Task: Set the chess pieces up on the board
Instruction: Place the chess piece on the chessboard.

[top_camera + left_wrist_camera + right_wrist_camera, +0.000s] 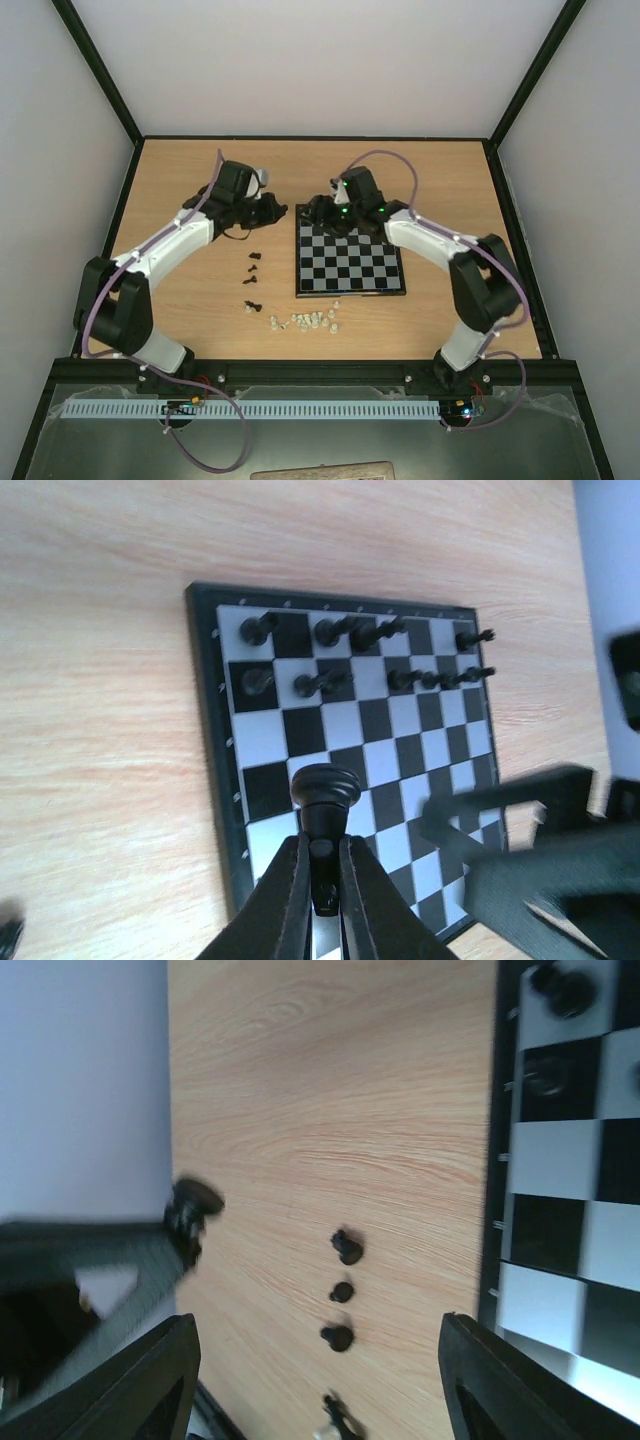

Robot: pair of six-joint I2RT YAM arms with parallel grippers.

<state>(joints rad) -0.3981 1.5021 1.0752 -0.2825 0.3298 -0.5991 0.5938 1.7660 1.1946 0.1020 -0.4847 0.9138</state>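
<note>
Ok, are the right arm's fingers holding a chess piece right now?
No, the right wrist view shows its fingers spread wide, with only the table and loose black pieces seen between them.

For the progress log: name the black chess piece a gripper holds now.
The black piece pinched in the left gripper, its round base poking out beyond it. The other black pieces stand free on the board or the table.

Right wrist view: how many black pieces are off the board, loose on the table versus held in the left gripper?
Loose pieces on the table: 4
Held piece in the left gripper: 1
Total: 5
</note>
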